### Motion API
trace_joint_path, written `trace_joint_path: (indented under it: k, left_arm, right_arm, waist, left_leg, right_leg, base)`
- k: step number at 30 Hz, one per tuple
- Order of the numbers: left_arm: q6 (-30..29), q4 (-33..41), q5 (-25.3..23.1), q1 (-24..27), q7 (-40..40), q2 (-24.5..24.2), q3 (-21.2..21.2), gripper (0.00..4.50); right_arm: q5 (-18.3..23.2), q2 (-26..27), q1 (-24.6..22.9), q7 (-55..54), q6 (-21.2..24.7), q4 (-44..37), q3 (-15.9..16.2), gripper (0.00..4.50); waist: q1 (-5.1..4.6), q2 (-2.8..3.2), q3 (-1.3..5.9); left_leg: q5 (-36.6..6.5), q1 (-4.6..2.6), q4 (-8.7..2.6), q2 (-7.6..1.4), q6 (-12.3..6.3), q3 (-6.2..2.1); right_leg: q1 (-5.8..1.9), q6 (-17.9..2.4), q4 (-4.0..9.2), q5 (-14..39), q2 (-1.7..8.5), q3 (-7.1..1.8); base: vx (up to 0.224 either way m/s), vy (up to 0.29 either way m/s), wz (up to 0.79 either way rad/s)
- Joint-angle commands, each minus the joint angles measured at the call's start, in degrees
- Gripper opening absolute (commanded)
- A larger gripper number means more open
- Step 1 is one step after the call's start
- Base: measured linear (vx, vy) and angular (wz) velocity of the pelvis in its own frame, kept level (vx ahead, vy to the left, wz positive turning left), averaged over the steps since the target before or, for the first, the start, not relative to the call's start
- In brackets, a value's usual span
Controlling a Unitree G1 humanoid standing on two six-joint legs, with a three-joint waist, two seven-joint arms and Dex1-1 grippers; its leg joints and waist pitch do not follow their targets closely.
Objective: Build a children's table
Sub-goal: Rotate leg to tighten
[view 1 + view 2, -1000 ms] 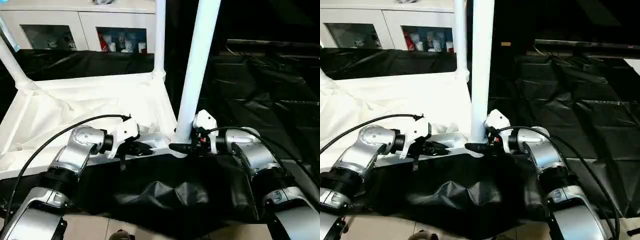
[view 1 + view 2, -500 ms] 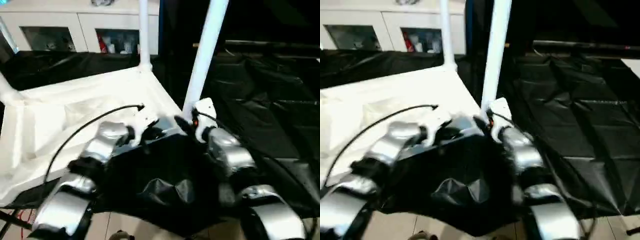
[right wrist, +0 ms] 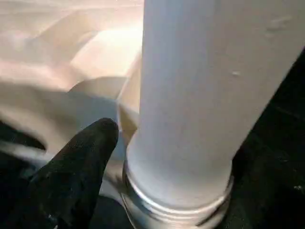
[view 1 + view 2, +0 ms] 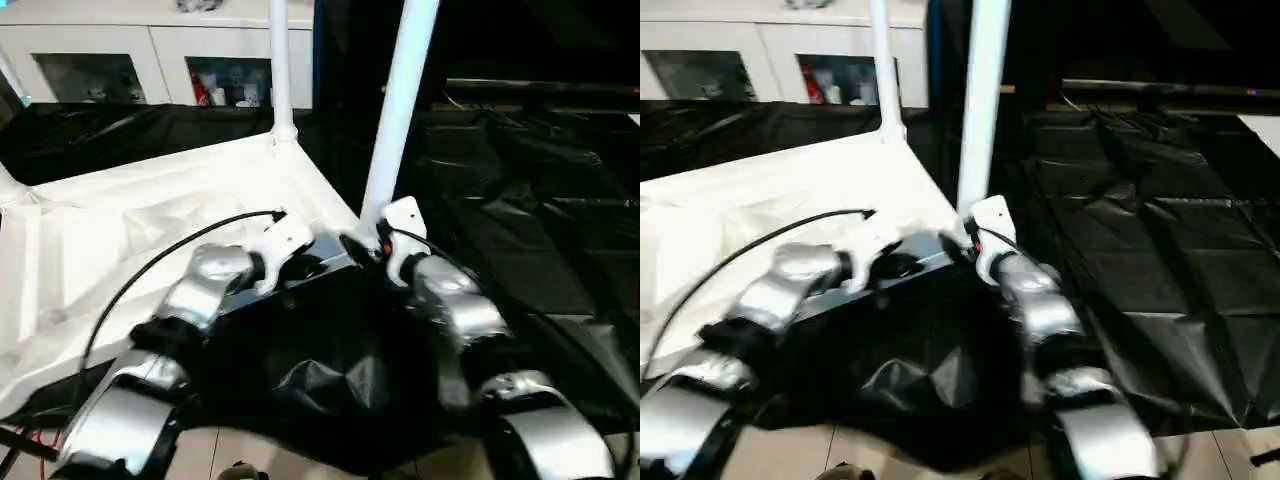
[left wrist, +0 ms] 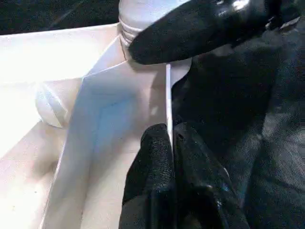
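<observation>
The children's table top (image 4: 150, 240) is lying upside down on black sheeting (image 4: 520, 220), its ribbed underside facing up so the corner sockets are taking the legs from above. I am looking at the near corner, where a white tapered leg (image 4: 398, 110) is standing upright in its socket; a second leg (image 4: 280, 70) is rising from the far corner, and the base of a third (image 4: 8, 185) is showing at the left edge.

I am holding my left gripper (image 5: 167, 143) clenched on the thin near rim of the top, one finger either side of the wall, which I judge is steadying the top against any twisting at the socket. My right gripper (image 4: 362, 246) is sitting at the foot of the near leg, one black finger (image 3: 78, 164) lying beside the ribbed collar where the leg is meeting the socket. Whether it is gripping the leg or standing clear of it, I cannot tell.

Behind the work, a white cabinet (image 4: 150, 60) with glass doors is standing against the wall, small items on its shelves.
</observation>
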State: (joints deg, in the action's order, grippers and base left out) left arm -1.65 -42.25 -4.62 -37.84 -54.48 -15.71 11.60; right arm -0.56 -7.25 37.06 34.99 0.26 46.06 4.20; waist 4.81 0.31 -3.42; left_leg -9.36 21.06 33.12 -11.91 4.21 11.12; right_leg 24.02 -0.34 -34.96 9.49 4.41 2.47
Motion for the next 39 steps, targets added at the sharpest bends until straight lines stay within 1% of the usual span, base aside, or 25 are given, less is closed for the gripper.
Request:
trace_joint_path:
  k: [1, 4, 5, 6, 7, 11, 13, 14, 16, 18, 19, 20, 22, 24, 26, 27, 28, 29, 30, 32, 33, 35, 36, 38, 39]
  left_arm:
    - [3.2, 2.7, 2.5, 0.7, -3.6, 1.1, 1.1, 0.00]
    - [4.0, 4.3, 3.3, 2.2, -7.7, -0.7, 1.8, 0.00]
    - [4.0, 4.5, 3.4, 2.3, -8.2, -0.9, 1.8, 0.00]
    - [4.3, 5.1, 3.8, 2.9, -9.7, -1.5, 1.9, 0.00]
    - [4.3, 5.1, 3.8, 2.9, -9.7, -1.5, 1.9, 0.00]
    - [4.3, 9.3, 6.2, 5.6, -17.5, -5.5, 2.0, 0.00]
    - [4.3, 9.8, 6.4, 6.0, -18.6, -6.3, 2.0, 0.00]
    - [4.3, 10.1, 6.6, 6.2, -19.5, -7.0, 1.9, 0.00]
    - [4.1, 10.3, 6.7, 6.5, -20.4, -7.5, 1.9, 0.00]
    - [4.0, 10.6, 6.9, 6.7, -21.4, -8.1, 1.8, 0.00]
    - [4.0, 10.7, 7.0, 6.7, -21.4, -8.1, 1.8, 0.00]
    - [3.8, 10.9, 7.2, 6.8, -21.6, -8.2, 1.8, 0.00]
    - [3.7, 11.0, 7.3, 6.9, -21.7, -8.3, 1.8, 0.00]
    - [3.3, 11.2, 7.6, 7.1, -21.5, -8.1, 1.7, 0.00]
    - [3.1, 11.2, 7.7, 7.1, -21.2, -7.9, 1.7, 0.00]
    - [2.9, 10.9, 7.6, 6.9, -20.3, -7.4, 1.4, 0.00]
    - [2.6, 10.0, 7.1, 6.2, -18.0, -6.4, 1.0, 0.00]
    - [2.5, 9.7, 6.8, 5.9, -17.3, -6.1, 0.9, 0.00]
    - [2.3, 8.9, 5.9, 5.3, -15.2, -5.5, 0.8, 0.00]
    - [1.2, 6.8, 4.0, 3.7, -9.8, -3.9, 0.6, 0.00]
    - [0.4, 5.9, 3.8, 2.9, -7.9, -3.0, 0.2, 0.00]
    - [0.1, 5.7, 3.8, 2.7, -7.4, -2.8, 0.1, 0.00]
    - [-1.6, 3.6, 3.1, 0.6, -2.2, -0.4, -0.7, 0.00]
    - [-2.4, 2.3, 2.7, -0.7, 0.6, 1.0, -0.9, 0.00]
    - [-3.3, 0.3, 2.3, -2.7, 4.3, 3.2, -1.2, 0.00]
  right_arm:
    - [-0.5, 1.1, -0.6, 8.1, -1.8, -2.3, 5.3, 3.82]
    - [0.0, -1.2, -1.2, 14.1, -2.5, -3.7, 6.5, 3.82]
    - [0.1, -1.5, -1.3, 14.9, -2.6, -3.9, 6.6, 3.82]
    - [0.4, -2.2, -1.5, 16.8, -2.7, -4.4, 6.8, 3.82]
    - [0.4, -2.2, -1.5, 16.8, -2.7, -4.4, 6.8, 3.82]
    - [2.2, -6.0, -2.1, 26.1, -2.0, -6.7, 7.8, 3.82]
    - [2.4, -6.5, -2.1, 27.3, -2.0, -6.8, 7.8, 3.82]
    - [2.6, -6.9, -2.1, 28.1, -2.0, -6.9, 7.8, 3.82]
    - [2.8, -7.2, -2.1, 29.2, -1.6, -7.0, 7.9, 3.82]
    - [3.0, -7.6, -2.3, 30.7, -1.4, -7.4, 8.0, 3.82]
    - [3.1, -7.6, -2.3, 30.8, -1.3, -7.5, 8.0, 3.67]
    - [3.5, -7.5, -2.5, 31.1, -1.1, -7.7, 7.8, 3.67]
    - [3.8, -7.3, -2.6, 31.2, -0.9, -7.8, 7.7, 3.39]
    - [4.1, -7.0, -2.9, 31.1, -0.6, -7.9, 7.7, 3.28]
    - [4.0, -6.7, -3.1, 30.6, -0.4, -7.8, 7.6, 3.20]
    - [4.0, -6.3, -3.2, 29.5, -0.2, -7.4, 7.3, 2.96]
    - [3.9, -4.9, -2.9, 26.0, 0.4, -6.3, 6.2, 2.88]
    - [3.8, -4.5, -2.8, 24.7, 0.6, -5.9, 5.9, 2.85]
    - [3.5, -3.3, -2.3, 20.9, 1.4, -4.7, 5.0, 2.81]
    - [2.5, -1.1, -1.3, 12.8, 1.3, -2.1, 3.6, 2.73]
    - [2.3, -0.1, -0.9, 9.3, 1.4, -1.0, 2.8, 2.73]
    - [2.2, 0.2, -0.8, 8.4, 1.4, -0.7, 2.7, 2.72]
    - [2.2, 2.8, -0.1, 1.0, 2.2, 1.4, 1.0, 2.71]
    - [2.1, 4.6, 0.4, -3.7, 2.8, 2.5, 0.0, 2.71]
    - [2.3, 7.1, 1.3, -9.9, 3.5, 4.0, -1.3, 2.71]
  waist:
    - [0.19, -0.25, 4.12]
    - [0.23, -0.16, 4.02]
    - [0.27, -0.17, 4.03]
    - [0.37, -0.33, 3.96]
    - [0.38, -0.22, 4.02]
    - [0.51, -0.42, 4.02]
    - [0.48, -0.29, 4.00]
    - [0.46, -0.40, 3.99]
    - [0.48, -0.39, 3.95]
    - [0.50, -0.39, 3.95]
    - [0.50, -0.37, 3.97]
    - [0.50, -0.37, 3.96]
    - [0.55, -0.43, 3.99]
    - [0.53, -0.27, 4.04]
    - [0.50, -0.28, 4.00]
    - [0.51, -0.30, 3.97]
    - [0.48, -0.23, 3.96]
    - [0.42, -0.21, 3.95]
    - [0.26, -0.30, 3.91]
    - [0.08, -0.17, 3.82]
    - [-0.11, -0.23, 3.89]
    - [-0.19, -0.28, 3.92]
    - [-0.21, -0.34, 3.86]
    - [-0.15, -0.33, 4.02]
    - [-0.13, -0.27, 4.04]
  left_leg:
    - [-14.8, -0.34, -3.50, -0.93, -1.69, -0.46]
    - [-15.7, -0.59, -3.63, -1.08, -1.45, -0.52]
    - [-15.9, -0.56, -3.62, -1.13, -1.47, -0.51]
    - [-16.1, -0.57, -3.66, -1.26, -1.61, -0.48]
    - [-16.1, -0.63, -3.62, -1.29, -1.63, -0.43]
    - [-15.8, -0.52, -3.65, -1.33, -1.86, -0.41]
    - [-15.7, -0.58, -3.62, -1.37, -2.03, -0.37]
    - [-15.6, -0.54, -3.60, -1.32, -2.02, -0.32]
    - [-15.9, -0.60, -3.65, -1.29, -1.68, -0.37]
    - [-15.8, -0.61, -3.66, -1.34, -1.67, -0.38]
    - [-15.6, -0.61, -3.67, -1.37, -1.63, -0.40]
    - [-15.5, -0.65, -3.64, -1.33, -1.63, -0.35]
    - [-15.1, -0.60, -3.61, -1.29, -1.69, -0.34]
    - [-14.8, -0.59, -3.62, -1.31, -1.63, -0.37]
    - [-15.3, -0.66, -3.65, -1.30, -1.49, -0.35]
    - [-15.5, -0.64, -3.66, -1.29, -1.39, -0.36]
    - [-15.6, -0.68, -3.69, -1.29, -1.19, -0.38]
    - [-15.7, -0.71, -3.69, -1.29, -1.08, -0.38]
    - [-15.8, -0.70, -3.72, -1.14, -0.63, -0.43]
    - [-16.3, -0.78, -3.81, -1.09, -0.20, -0.47]
    - [-16.7, -0.94, -3.85, -1.02, 0.46, -0.61]
    - [-16.8, -0.95, -3.80, -0.89, 0.74, -0.62]
    - [-16.5, -1.03, -3.79, -0.90, 0.65, -0.53]
    - [-16.0, -0.96, -3.73, -0.83, 0.63, -0.56]
    - [-14.8, -0.83, -3.75, -0.78, 0.65, -0.56]
  right_leg:
    - [-3.22, -11.8, 4.21, 13.0, 3.14, -1.88]
    - [-3.07, -12.0, 4.33, 14.9, 3.09, -1.81]
    - [-3.11, -12.0, 4.29, 15.0, 3.04, -1.80]
    - [-2.97, -12.0, 4.28, 15.0, 3.06, -1.85]
    - [-2.90, -12.1, 4.23, 14.8, 3.07, -1.89]
    - [-2.95, -12.6, 3.95, 13.8, 3.00, -1.84]
    - [-2.85, -12.8, 3.99, 14.0, 3.09, -1.89]
    - [-2.83, -12.8, 4.00, 14.2, 3.05, -1.91]
    - [-2.82, -12.5, 4.07, 15.6, 3.09, -1.90]
    - [-2.80, -12.4, 4.09, 15.6, 3.10, -1.92]
    - [-2.81, -12.5, 4.05, 15.4, 3.14, -1.93]
    - [-2.77, -12.5, 4.04, 15.2, 3.06, -1.93]
    - [-2.80, -12.5, 4.01, 14.8, 3.09, -1.94]
    - [-2.82, -12.6, 3.91, 14.3, 3.09, -1.93]
    - [-2.78, -12.7, 4.04, 14.8, 3.04, -1.91]
    - [-2.80, -12.6, 4.04, 15.1, 3.06, -1.91]
    - [-2.75, -12.4, 4.08, 15.5, 3.08, -1.95]
    - [-2.70, -12.4, 4.09, 15.5, 3.05, -1.97]
    - [-2.73, -12.1, 4.21, 16.4, 3.10, -1.99]
    - [-2.58, -11.7, 4.41, 17.7, 3.12, -2.02]
    - [-2.58, -11.3, 4.52, 18.9, 3.22, -2.02]
    - [-2.62, -10.9, 4.62, 19.7, 3.22, -2.03]
    - [-2.38, -10.8, 4.69, 19.3, 3.15, -2.12]
    - [-2.57, -10.6, 4.61, 18.9, 3.18, -2.09]
    - [-2.58, -10.7, 4.47, 17.1, 3.09, -2.11]
  base:
    - [0.000, 0.000, 0.00]
    - [0.000, 0.000, 0.00]
    - [0.000, 0.000, 0.00]
    - [0.000, 0.000, 0.00]
    - [0.000, 0.000, 0.00]
    - [0.000, 0.000, 0.00]
    - [0.000, 0.000, 0.00]
    - [0.000, 0.000, 0.00]
    - [0.000, 0.000, 0.00]
    - [0.000, 0.000, 0.00]
    - [0.000, 0.000, 0.00]
    - [0.000, 0.000, 0.00]
    - [0.000, 0.000, 0.00]
    - [0.000, 0.000, 0.00]
    - [0.000, 0.000, 0.00]
    - [0.000, 0.000, 0.00]
    - [0.000, 0.000, 0.00]
    - [0.000, 0.000, 0.00]
    - [0.000, 0.000, 0.00]
    - [0.000, 0.000, 0.00]
    - [0.000, 0.000, 0.00]
    - [0.000, 0.000, 0.00]
    - [0.000, 0.000, 0.00]
    - [0.000, 0.000, 0.00]
    - [0.000, 0.000, 0.00]
